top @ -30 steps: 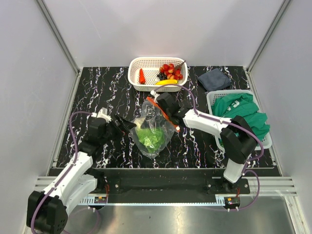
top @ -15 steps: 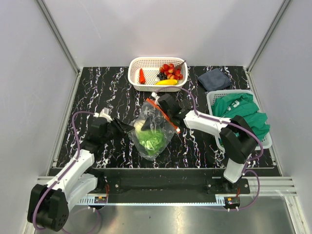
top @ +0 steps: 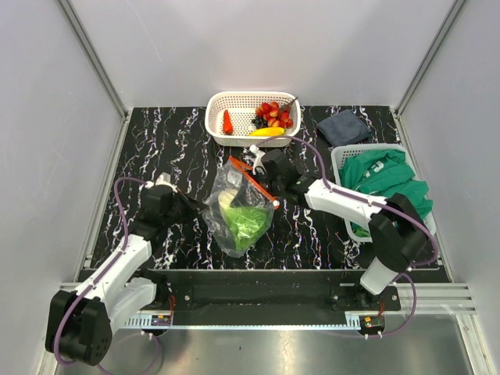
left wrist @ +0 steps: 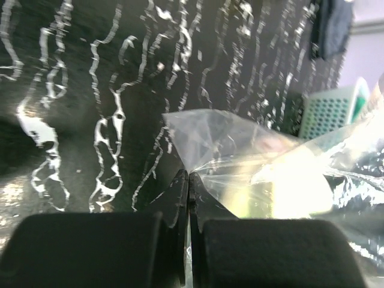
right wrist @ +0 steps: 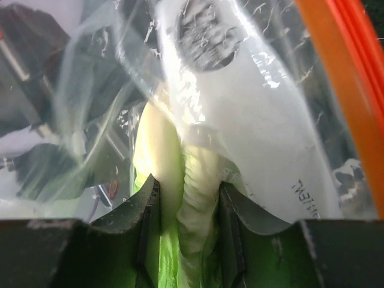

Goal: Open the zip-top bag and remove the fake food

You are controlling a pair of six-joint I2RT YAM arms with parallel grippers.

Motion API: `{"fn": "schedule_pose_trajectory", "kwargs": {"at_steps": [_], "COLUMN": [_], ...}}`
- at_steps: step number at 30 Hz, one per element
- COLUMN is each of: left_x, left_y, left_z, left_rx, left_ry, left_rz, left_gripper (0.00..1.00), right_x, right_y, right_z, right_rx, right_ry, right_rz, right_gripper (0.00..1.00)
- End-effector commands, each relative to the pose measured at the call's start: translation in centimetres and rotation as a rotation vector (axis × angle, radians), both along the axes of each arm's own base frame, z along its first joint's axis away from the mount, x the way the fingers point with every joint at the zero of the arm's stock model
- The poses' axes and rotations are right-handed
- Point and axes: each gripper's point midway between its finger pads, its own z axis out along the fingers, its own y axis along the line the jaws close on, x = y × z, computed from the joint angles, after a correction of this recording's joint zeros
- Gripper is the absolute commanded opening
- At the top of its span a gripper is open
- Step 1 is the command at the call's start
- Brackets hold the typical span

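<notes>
Clear plastic is what my left gripper holds: its two fingers are pressed fully together, and a thin corner of the bag is pinched between their tips. This corner is on the left side of the bag, which lies in the middle of the black marbled table, between my two arms.

My right gripper is at the far side of the bag, at its mouth, where the orange zip strip runs. Its jaws stand partly apart, and the pale stalk of the lettuce sits between them, touched by both fingers. Crinkled plastic is all around the stalk; whether a layer of it is also between the fingers and the lettuce, I cannot tell. In the top view the green leaves fill the near half of the bag.

The other food is not in the bag. It lies in the white basket at the far edge of the table: a red pepper, strawberries, dark grapes and a banana.
</notes>
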Motion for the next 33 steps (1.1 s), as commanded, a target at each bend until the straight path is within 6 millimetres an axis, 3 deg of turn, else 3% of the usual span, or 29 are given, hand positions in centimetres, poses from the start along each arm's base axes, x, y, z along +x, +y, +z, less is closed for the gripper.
{"fn": "schedule_pose_trajectory", "kwargs": {"at_steps": [1, 9, 14, 15, 18, 20, 22, 23, 24, 26, 27, 28, 31, 32, 33], "left_x": [0.6, 0.0, -0.4, -0.4, -0.4, -0.3, 0.0, -0.1, 0.0, -0.1, 0.0, -0.5, -0.4, -0.4, -0.4], "left_y": [3.8, 4.1, 4.2, 4.3, 4.2, 2.8, 1.6, 1.2, 1.1, 1.6, 1.9, 2.3, 2.8, 2.8, 2.7], "left_z": [-1.8, -2.2, -2.1, -2.1, -1.8, -1.0, 0.2, 0.6, 1.0, 1.0, 1.3, 0.7, -0.1, -0.3, -0.5], "left_rx": [0.164, 0.145, 0.143, 0.148, 0.147, 0.084, 0.019, 0.000, 0.004, 0.032, 0.054, 0.074, 0.105, 0.106, 0.107], "left_ry": [0.069, 0.013, -0.016, -0.018, -0.036, -0.082, -0.132, -0.141, -0.160, -0.150, -0.151, -0.116, -0.090, -0.082, -0.077], "left_rz": [0.152, 0.161, 0.157, 0.156, 0.147, 0.089, 0.057, 0.034, 0.023, 0.037, 0.046, 0.059, 0.073, 0.070, 0.063], "left_gripper": [0.00, 0.00, 0.00, 0.00, 0.00, 0.00, 0.00, 0.00, 0.00, 0.00, 0.00, 0.00, 0.00, 0.00, 0.00], "right_x": [1.7, 4.4, 4.6, 4.6, 4.9, 4.6, 3.2, 2.8, 2.1, 2.2, 2.0, 2.3, 2.3, 2.1, 2.1], "right_y": [-1.4, -4.9, -6.1, -5.9, -6.6, -6.0, -3.1, -2.1, -0.6, 0.4, 0.7, 0.7, 0.3, 0.0, 0.0], "right_z": [6.3, 8.7, 9.5, 11.3, 11.4, 10.8, 10.9, 10.6, 8.8, 7.3, 4.3, 3.3, -0.1, -0.7, -1.1], "right_rx": [0.090, 0.068, 0.088, 0.148, 0.161, 0.213, 0.317, 0.339, 0.343, 0.323, 0.262, 0.227, 0.133, 0.107, 0.091], "right_ry": [-0.204, -0.316, -0.339, -0.378, -0.363, -0.294, -0.214, -0.182, -0.109, -0.051, 0.019, 0.012, 0.037, 0.045, 0.035], "right_rz": [-0.064, -0.296, -0.366, -0.361, -0.391, -0.397, -0.262, -0.209, -0.124, -0.096, -0.079, -0.069, -0.069, -0.068, -0.058], "right_gripper": [0.03, 0.02, 0.00, 0.01, 0.02, 0.04, 0.13, 0.17, 0.19, 0.24, 0.24, 0.26, 0.43, 0.58, 0.63]}}
